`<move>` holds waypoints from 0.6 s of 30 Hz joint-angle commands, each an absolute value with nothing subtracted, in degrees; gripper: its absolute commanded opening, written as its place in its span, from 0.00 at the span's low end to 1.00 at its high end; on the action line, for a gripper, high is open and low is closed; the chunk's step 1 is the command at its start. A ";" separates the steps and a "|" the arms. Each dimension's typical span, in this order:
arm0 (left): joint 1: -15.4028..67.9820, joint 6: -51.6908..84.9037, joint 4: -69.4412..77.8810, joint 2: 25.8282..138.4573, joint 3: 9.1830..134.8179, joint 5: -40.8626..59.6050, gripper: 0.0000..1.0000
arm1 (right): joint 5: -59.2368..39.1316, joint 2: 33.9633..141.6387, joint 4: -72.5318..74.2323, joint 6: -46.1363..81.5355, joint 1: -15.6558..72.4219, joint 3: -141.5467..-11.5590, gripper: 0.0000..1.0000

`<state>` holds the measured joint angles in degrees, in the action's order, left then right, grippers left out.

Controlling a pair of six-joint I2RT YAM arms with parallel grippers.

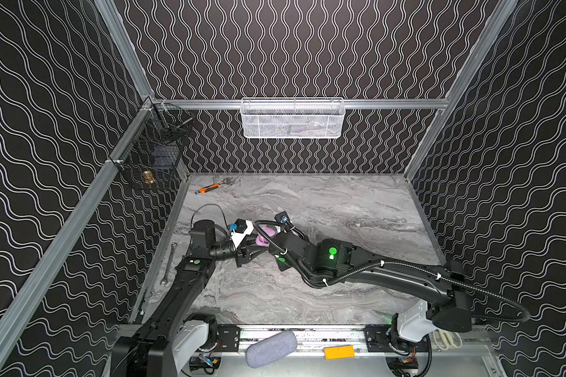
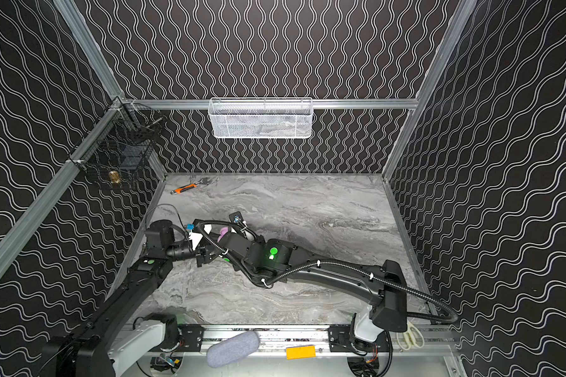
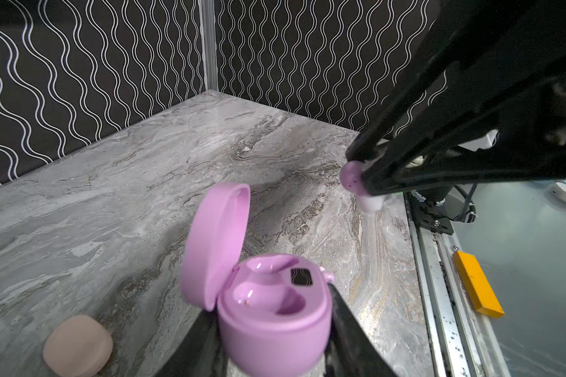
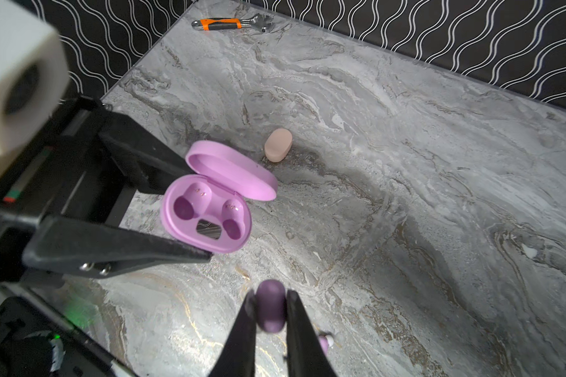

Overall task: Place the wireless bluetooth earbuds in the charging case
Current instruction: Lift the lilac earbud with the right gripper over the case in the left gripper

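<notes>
My left gripper (image 3: 272,329) is shut on the lilac charging case (image 3: 275,313), held above the marble table with its lid (image 3: 214,244) swung open. In the right wrist view the case (image 4: 206,215) shows both sockets empty, with the left gripper's fingers (image 4: 138,244) clamping its sides. My right gripper (image 4: 271,305) is shut on one lilac earbud (image 4: 271,303), a short way from the case. The left wrist view has this earbud (image 3: 350,174) at the tips of the right gripper (image 3: 361,178). A second lilac earbud (image 4: 324,342) lies on the table beside the right fingers. In both top views only a bit of the case (image 1: 268,233) (image 2: 223,232) shows between the wrists.
A closed beige case (image 4: 277,144) (image 3: 78,344) lies on the table just beyond the lilac one. An orange-handled wrench (image 1: 209,188) sits at the back left, a spanner (image 1: 169,264) along the left edge. On the front rail are a grey pouch (image 1: 270,347) and a yellow block (image 1: 339,352).
</notes>
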<state>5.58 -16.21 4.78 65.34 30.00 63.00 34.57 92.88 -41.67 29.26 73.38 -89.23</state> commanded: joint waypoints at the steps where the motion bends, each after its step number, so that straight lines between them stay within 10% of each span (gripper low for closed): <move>1: 5.54 -15.53 9.59 65.04 29.58 63.07 0.29 | 38.03 94.68 -42.75 28.58 73.44 -91.52 0.19; 18: 5.54 -15.70 16.01 63.98 25.78 63.37 0.30 | 37.37 98.21 -39.11 26.83 71.62 -93.18 0.19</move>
